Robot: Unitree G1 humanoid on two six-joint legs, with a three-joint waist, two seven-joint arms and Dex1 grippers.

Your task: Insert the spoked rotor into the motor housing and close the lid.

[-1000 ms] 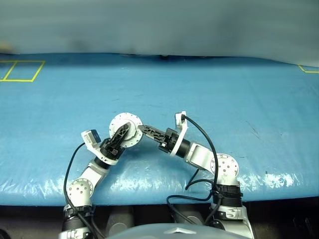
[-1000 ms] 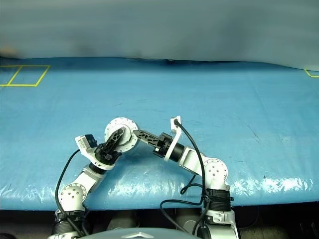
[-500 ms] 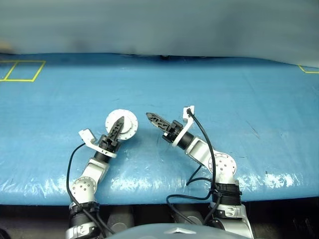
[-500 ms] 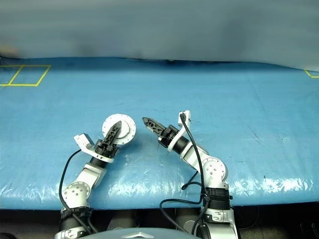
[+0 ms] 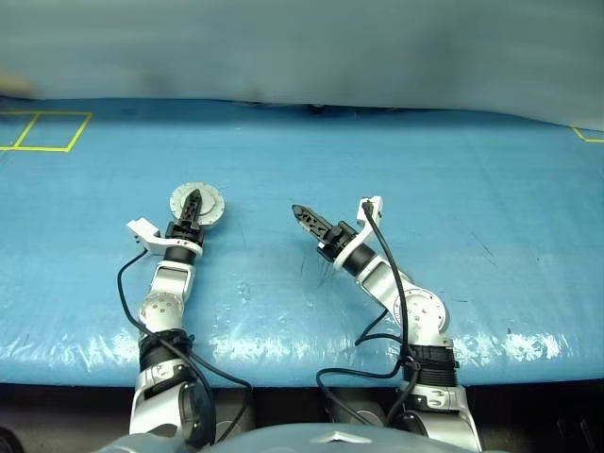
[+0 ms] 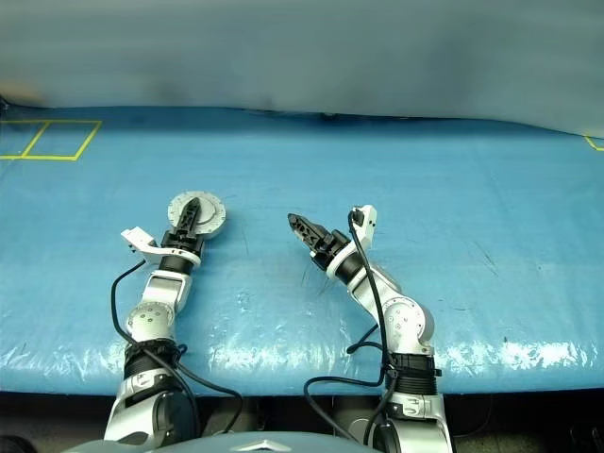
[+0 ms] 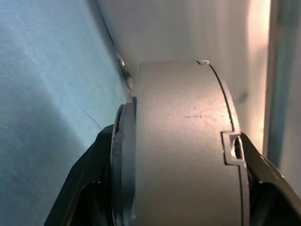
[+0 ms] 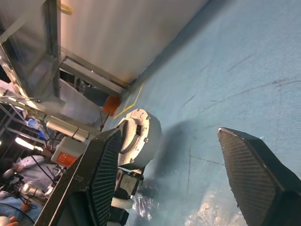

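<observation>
My left gripper (image 5: 192, 201) pinches the closed motor housing (image 5: 196, 205) edge-on, toward the bench's (image 5: 491, 170) left side, mid-depth. Right gripper (image 5: 304, 216) spread, empty, well apart. Risk: the thin edge grip slips and the lid pops loose.

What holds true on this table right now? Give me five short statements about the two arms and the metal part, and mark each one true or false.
1. The left gripper has its jaws closed on the motor housing. True.
2. The right gripper holds a spoked wheel. False: its jaws are open and empty.
3. The two grippers touch each other. False: they are apart, with the bare blue table cover between them.
4. Yellow tape lines mark the cover at its far left corner. True.
5. The motor housing lies beside the right arm. False: it is in the left jaws.
</observation>
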